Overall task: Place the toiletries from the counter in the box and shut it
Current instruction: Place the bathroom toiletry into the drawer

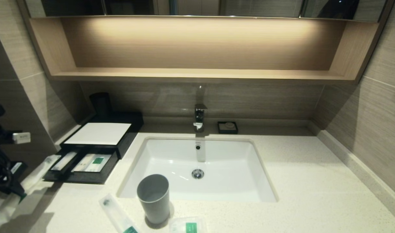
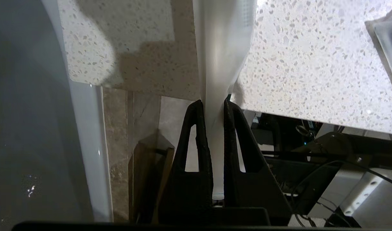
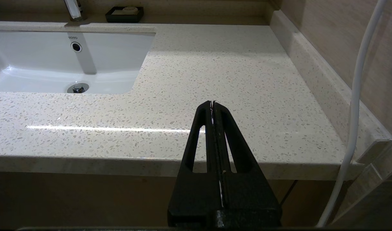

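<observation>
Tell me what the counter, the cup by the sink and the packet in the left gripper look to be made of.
Counter: likely polished stone or composite, cream with fine specks and a sheen.
Cup: matte grey, probably plastic; unclear.
Packet pinched in the left gripper: thin translucent white plastic film that creases where clamped.

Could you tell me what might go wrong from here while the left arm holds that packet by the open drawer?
The left pincer grips the held packet only near its middle, so it may sag, catch the drawer rim, or slip. The drawer already holds packets, leaving little room. The cup stands between the long packet and the small packet near the counter edge; reaching either could knock it.
</observation>
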Robot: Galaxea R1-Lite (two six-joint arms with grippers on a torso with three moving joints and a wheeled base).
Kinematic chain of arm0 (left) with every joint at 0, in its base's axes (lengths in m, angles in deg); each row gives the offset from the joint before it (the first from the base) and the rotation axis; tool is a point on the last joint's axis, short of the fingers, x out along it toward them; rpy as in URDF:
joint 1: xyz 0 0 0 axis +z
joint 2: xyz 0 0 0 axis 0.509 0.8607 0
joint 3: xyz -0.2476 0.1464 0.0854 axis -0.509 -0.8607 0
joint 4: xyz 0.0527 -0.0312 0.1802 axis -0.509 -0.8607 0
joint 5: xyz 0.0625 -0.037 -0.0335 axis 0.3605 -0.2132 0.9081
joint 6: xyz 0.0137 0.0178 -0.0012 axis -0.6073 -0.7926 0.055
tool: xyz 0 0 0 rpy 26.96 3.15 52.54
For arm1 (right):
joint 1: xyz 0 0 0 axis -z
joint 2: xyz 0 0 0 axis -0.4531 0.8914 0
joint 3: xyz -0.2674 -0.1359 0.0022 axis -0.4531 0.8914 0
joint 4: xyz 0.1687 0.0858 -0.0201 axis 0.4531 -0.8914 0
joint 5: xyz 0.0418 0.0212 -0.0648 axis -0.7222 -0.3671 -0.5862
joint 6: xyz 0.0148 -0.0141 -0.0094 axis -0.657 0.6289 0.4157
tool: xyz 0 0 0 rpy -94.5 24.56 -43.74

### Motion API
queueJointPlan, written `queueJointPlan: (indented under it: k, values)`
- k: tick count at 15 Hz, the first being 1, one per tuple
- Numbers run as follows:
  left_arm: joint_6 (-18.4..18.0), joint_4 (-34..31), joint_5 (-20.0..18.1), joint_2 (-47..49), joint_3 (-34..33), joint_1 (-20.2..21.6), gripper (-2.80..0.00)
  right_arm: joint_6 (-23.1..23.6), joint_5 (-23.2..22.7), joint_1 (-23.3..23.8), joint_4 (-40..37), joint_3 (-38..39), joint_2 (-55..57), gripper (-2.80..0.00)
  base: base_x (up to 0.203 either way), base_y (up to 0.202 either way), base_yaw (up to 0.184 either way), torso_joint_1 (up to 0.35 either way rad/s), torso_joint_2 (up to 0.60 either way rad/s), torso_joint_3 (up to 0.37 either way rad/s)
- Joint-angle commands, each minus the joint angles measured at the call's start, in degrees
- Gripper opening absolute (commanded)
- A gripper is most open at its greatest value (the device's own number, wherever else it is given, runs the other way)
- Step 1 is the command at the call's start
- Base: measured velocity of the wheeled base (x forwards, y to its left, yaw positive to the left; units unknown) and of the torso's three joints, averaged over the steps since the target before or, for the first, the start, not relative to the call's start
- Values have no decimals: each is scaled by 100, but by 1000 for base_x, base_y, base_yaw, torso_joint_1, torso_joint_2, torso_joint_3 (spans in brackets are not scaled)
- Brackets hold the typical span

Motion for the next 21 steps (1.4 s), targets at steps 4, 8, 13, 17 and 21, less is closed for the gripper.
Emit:
queueJointPlan:
  k: [4, 8, 13, 17, 21]
  values:
    - [-2, -254, -16, 159, 100, 14, -280, 6, -2, -1, 0, 9, 5, -280, 0, 0, 0, 0, 0, 0]
    - [-1, -316, -19, 526, 536, 19, -280, 2, -2, -1, 0, 9, 5, -280, 0, 0, 0, 0, 0, 0]
    - [29, -1120, -81, 1210, 1788, 15, -280, -1, -2, -1, 0, 9, 5, -280, 0, 0, 0, 0, 0, 0]
    - [33, -1750, -77, 1549, 2369, 15, -280, 6, -2, -1, 0, 9, 5, -280, 0, 0, 0, 0, 0, 0]
    - [33, -1968, -86, 1850, 2757, 14, -280, 6, -2, -1, 0, 9, 5, -280, 0, 0, 0, 0, 0, 0]
